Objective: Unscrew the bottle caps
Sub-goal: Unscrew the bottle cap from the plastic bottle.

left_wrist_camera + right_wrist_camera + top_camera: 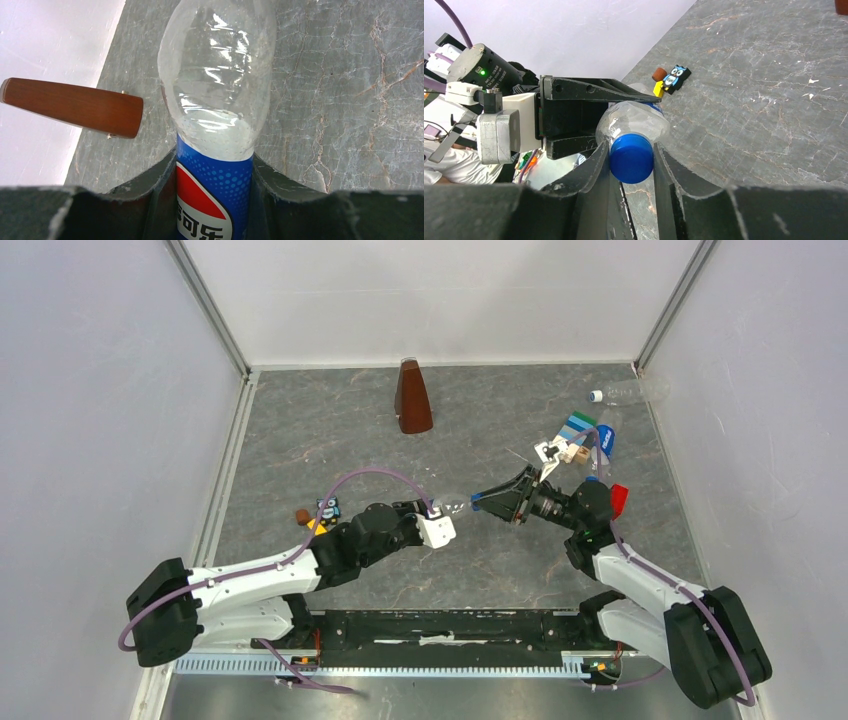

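While the left hand (pixel 214 175) clamps the bottle (pixel 217 75) level above the desk (pixel 350 440), the right hand (pixel 482 502), closed on the blue cap (pixel 631 159), should turn it squarely, without pulling sideways.

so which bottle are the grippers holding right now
The blue-labelled bottle mid-table: left gripper clamps its body, right gripper its blue cap. The unlabelled bottle and other labelled bottle sit free by the right wall.
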Motion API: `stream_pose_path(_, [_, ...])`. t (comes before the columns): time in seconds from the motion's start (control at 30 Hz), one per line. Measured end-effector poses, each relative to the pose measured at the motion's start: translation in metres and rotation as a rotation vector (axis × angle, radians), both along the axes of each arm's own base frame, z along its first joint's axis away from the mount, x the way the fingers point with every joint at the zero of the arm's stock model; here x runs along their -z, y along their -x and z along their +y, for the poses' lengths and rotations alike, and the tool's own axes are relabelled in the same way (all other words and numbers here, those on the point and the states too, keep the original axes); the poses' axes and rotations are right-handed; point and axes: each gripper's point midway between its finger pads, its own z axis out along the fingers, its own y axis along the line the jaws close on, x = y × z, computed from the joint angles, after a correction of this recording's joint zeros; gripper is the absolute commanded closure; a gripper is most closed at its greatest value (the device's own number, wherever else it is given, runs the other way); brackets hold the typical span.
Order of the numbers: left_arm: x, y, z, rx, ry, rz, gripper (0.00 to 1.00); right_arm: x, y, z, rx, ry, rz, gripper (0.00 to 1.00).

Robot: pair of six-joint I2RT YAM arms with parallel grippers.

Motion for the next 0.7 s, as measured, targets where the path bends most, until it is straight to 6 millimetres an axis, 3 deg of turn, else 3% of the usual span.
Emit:
stream_pose_path(0.13, [0.000,0.000,0.000,0.000,-0.002,0.001,0.98,0.001,0.002,0.001,-0.016,0.006,-0.006,0.59])
stream_pose_path(0.5, [0.006,0.003,0.002,0.004,-0.025,0.014,0.98,0.011,0.008,0.001,-0.046,0.049,-0.021,0.54])
stream_pose_path(0.7, [0.006,0.003,0.002,0.005,-0.025,0.015,0.98,0.014,0.010,0.000,-0.061,0.063,-0.026,0.67])
